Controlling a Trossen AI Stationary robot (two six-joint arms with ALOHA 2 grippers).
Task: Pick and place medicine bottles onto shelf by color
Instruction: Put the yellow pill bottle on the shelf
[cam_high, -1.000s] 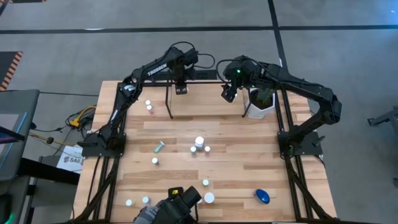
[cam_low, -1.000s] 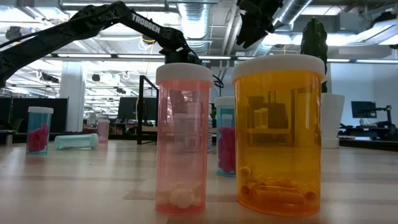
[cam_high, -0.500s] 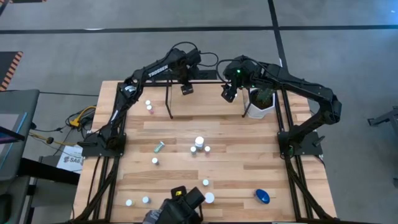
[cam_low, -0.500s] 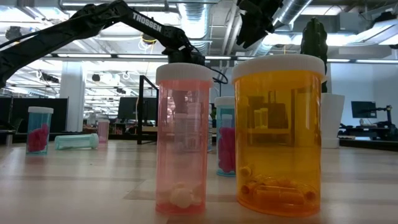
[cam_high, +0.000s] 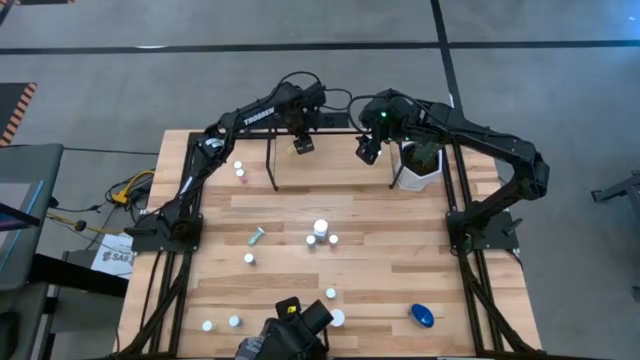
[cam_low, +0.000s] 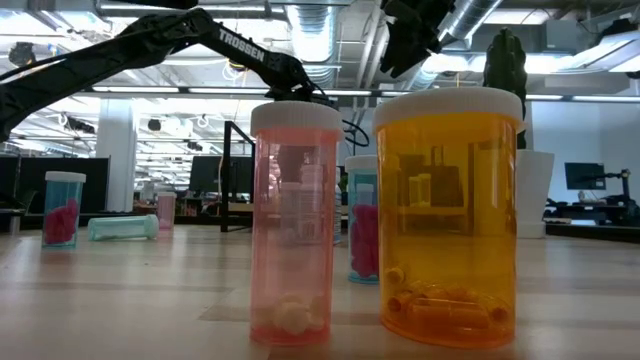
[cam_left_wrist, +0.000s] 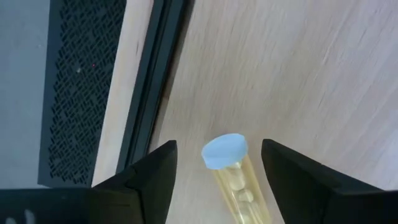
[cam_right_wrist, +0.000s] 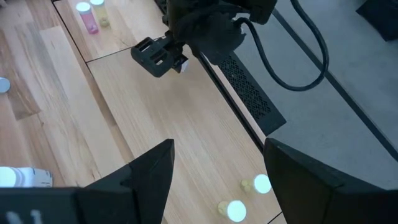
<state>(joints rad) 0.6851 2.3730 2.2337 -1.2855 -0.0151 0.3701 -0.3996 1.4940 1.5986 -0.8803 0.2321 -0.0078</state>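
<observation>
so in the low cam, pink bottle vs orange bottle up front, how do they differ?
The pink bottle is slimmer than the orange bottle, and its cap sits a little lower. The pink bottle's plastic is pale pink and see-through, and the orange one's is deep amber. White pills lie at the pink one's bottom, orange capsules at the orange one's. Both stand upright on the table with white caps, nearly empty.

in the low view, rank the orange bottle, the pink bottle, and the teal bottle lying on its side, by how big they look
1. Orange bottle, largest.
2. Pink bottle.
3. Lying teal bottle, smallest.

The first two stand nearest the camera and the teal one lies farther back, so true sizes stay unsure.
</observation>
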